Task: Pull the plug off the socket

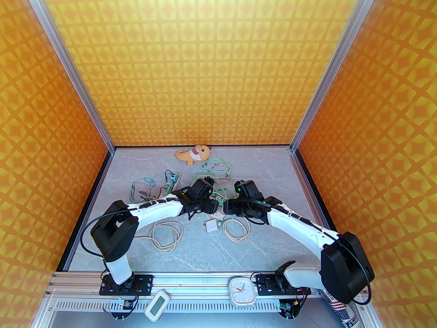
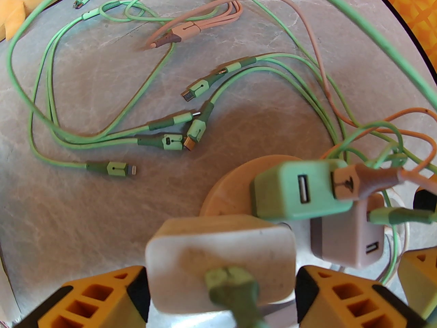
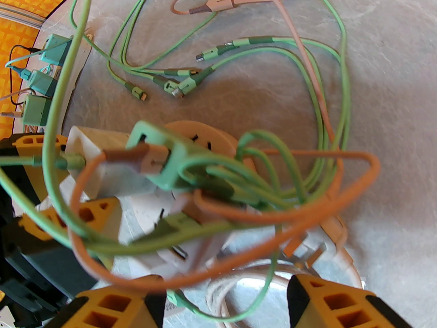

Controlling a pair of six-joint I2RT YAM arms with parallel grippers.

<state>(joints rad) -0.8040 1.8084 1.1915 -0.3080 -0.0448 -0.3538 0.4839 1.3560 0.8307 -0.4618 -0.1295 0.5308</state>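
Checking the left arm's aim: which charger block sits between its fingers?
The white block, a green cable plugged into it; the green block and pink block stand beyond it.

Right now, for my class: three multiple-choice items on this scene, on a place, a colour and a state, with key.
1. Plush toy lies: A by far wall; B on near rail; C under right arm.
2. Cable in the white charger between the jaws of the left gripper: A green; B black; C blue.
3. Green charger ports: A both empty; B one empty, one filled; C both filled.
Key: A, seen from above; A, the lead is green; B, a pink plug fills one.
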